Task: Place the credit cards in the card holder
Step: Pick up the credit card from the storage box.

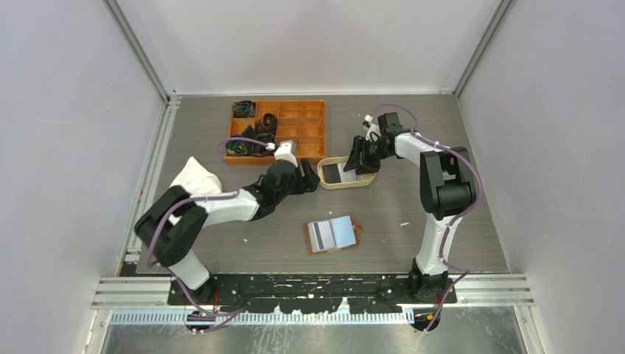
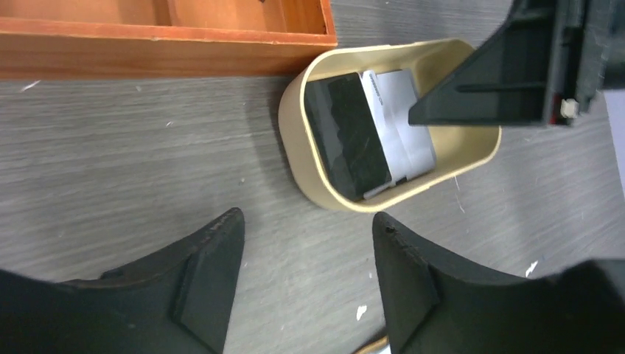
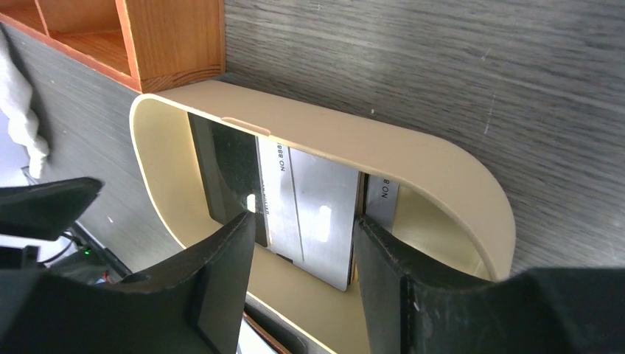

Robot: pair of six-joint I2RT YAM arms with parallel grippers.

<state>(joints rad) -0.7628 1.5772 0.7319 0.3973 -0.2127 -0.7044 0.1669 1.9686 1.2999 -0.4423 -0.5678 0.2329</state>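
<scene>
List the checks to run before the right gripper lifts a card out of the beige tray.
1. Right gripper astride the grey card: ok.
2. Jaws firmly pinching that card: cannot tell.
3. Black card clear of the jaws: cannot tell.
4. Left gripper open, empty, outside the beige tray: ok.
5. Card holder lying open on the table to receive a card: ok.

The silver-grey plastic card [image 3: 309,214] lying in the oval beige tray [image 3: 442,169] reads "888 ON" along its far edge; the second grey card [image 3: 379,198] beside it shows only "8 ON".
</scene>
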